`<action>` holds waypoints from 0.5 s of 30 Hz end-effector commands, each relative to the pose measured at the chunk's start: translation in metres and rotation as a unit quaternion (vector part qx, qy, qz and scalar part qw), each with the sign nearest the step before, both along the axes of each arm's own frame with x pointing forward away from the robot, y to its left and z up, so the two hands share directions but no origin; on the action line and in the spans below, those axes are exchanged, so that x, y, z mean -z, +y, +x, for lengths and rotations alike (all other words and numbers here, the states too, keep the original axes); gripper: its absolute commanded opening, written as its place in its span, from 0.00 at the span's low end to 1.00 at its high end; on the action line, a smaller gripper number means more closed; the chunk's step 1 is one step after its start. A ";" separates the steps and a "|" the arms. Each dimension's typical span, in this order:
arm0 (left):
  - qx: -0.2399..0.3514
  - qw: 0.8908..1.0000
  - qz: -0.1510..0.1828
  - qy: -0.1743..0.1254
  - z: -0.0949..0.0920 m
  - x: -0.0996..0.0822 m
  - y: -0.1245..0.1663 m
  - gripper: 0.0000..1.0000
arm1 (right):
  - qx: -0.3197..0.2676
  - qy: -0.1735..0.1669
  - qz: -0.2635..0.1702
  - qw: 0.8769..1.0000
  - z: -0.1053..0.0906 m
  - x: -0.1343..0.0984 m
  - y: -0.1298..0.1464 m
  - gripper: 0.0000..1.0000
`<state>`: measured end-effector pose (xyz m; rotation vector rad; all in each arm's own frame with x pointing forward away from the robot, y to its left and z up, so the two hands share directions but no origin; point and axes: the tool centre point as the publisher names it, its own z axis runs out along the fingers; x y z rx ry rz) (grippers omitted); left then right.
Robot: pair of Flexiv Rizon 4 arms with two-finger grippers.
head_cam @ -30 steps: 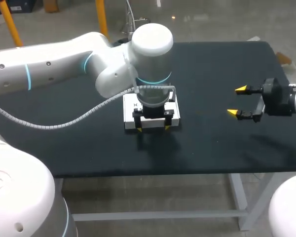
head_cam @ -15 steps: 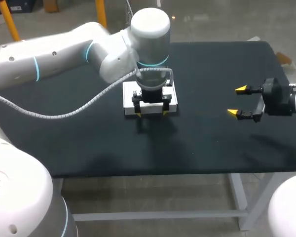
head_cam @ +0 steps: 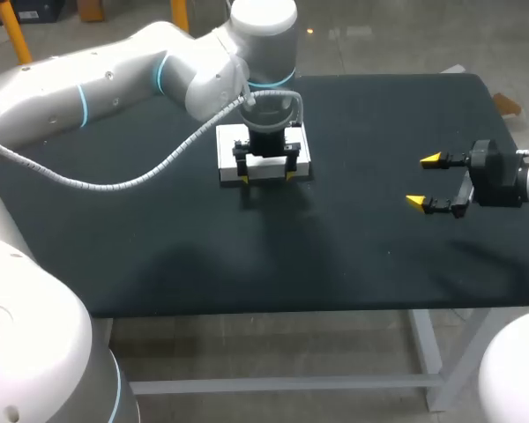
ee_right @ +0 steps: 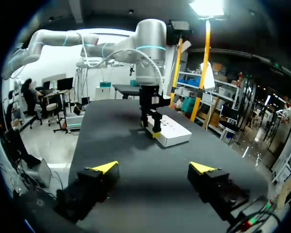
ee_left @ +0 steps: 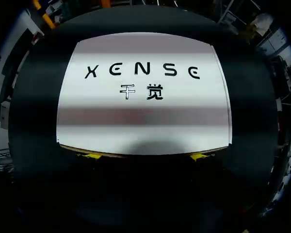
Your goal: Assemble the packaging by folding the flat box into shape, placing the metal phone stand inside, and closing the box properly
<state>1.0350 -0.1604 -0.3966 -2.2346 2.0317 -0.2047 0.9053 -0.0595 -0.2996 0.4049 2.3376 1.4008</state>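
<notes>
Ahead of the left end effector (head_cam: 266,179) lies the white box (ee_left: 144,116).

The box (head_cam: 263,152) is showing white, with black lettering across its lid, on the black table (head_cam: 379,264). At the box, the left gripper (head_cam: 266,179) is showing black with yellow tips, as is the right gripper (head_cam: 422,181) to the box's right.
</notes>
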 end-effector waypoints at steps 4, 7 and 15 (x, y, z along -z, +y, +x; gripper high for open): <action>-0.002 1.000 0.006 0.022 0.036 -0.001 0.001 1.00 | -0.002 -0.001 0.003 1.000 -0.001 0.000 -0.001 1.00; -0.003 1.000 0.012 0.024 0.051 -0.003 0.004 1.00 | -0.002 -0.001 0.003 1.000 -0.001 0.000 -0.001 1.00; -0.006 0.999 0.016 0.031 0.087 -0.002 0.015 1.00 | -0.002 -0.001 0.003 1.000 -0.001 0.000 -0.001 1.00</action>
